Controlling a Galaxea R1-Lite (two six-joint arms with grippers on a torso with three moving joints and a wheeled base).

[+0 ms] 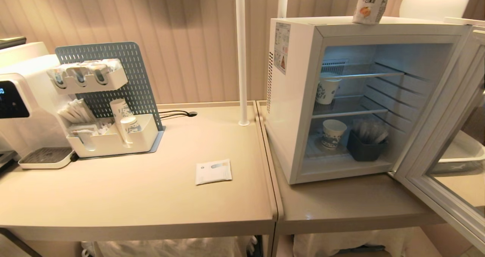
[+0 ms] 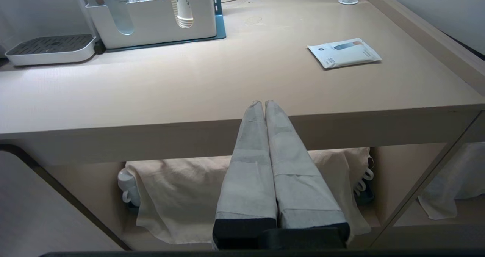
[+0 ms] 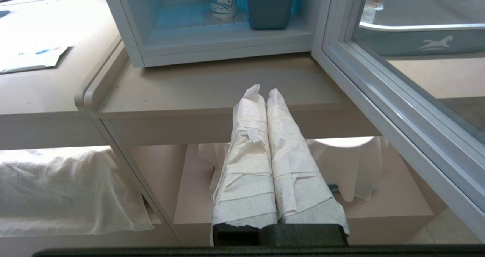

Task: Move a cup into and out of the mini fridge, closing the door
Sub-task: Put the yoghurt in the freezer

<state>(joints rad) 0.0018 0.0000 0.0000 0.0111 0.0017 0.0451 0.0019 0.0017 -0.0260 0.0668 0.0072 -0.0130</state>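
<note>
One small white plastic tub-shaped cup point(image 1: 373, 3) stands on top of the boxy white mini fridge point(image 1: 295, 97), whose glass-windowed door point(image 1: 443, 166) hangs wide. Two blue-patterned paper cups point(image 1: 333, 133) sit inside. The left gripper point(image 2: 264, 104) and right gripper point(image 3: 264, 91), both pressed together and empty, wait before the table edge.

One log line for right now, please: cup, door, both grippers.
cup: on top of mini fridge | door: open | left gripper: shut, empty, before table edge | right gripper: shut, empty, below fridge
</note>
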